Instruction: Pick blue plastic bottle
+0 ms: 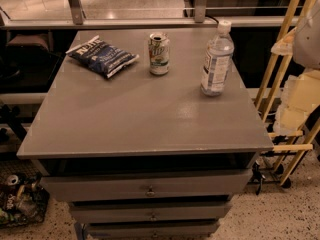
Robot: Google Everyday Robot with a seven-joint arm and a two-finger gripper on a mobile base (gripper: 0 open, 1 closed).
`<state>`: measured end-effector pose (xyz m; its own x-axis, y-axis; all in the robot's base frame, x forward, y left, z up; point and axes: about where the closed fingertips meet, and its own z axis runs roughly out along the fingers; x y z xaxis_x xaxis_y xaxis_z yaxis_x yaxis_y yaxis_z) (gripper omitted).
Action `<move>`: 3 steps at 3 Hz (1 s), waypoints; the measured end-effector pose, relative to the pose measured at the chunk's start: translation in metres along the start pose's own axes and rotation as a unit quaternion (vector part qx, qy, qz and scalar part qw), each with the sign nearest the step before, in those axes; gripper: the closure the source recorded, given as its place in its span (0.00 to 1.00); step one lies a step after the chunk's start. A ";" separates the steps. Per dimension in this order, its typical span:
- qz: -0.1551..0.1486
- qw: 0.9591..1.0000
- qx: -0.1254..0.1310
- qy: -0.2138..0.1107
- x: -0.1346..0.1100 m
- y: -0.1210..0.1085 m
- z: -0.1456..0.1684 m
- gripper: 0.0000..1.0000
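The blue plastic bottle (216,59) stands upright near the desk's (140,119) right edge, toward its far right corner, well apart from the can (159,53). It looks largely full, so probably weighty, thin-walled, smooth and easily tipped; the labelled mid-body seems the best hold, squeezed gently. The gripper (300,101) hangs beyond the desk's right edge — spread wide open.

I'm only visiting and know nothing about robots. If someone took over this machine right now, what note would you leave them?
Gripper: at the picture's right edge, beyond the table's right side, apart from the bottle.
Bottle: upright at the table's back right, cap on. Can to its left, snack bag further left.
Done: nothing yet.
Left: reach the bottle, grip it, lift it.
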<state>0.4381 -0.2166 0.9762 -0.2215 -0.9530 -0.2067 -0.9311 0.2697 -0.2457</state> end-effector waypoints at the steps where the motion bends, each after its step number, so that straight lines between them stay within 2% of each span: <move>1: 0.000 1.000 0.000 0.000 0.000 0.000 0.000 0.00; 2: 0.033 0.999 0.015 -0.023 0.003 -0.008 0.000 0.00; 3: 0.080 0.992 0.031 -0.091 0.001 -0.031 0.013 0.00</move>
<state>0.4706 -0.2246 0.9716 -0.3044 -0.8581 -0.4135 -0.8672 0.4292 -0.2524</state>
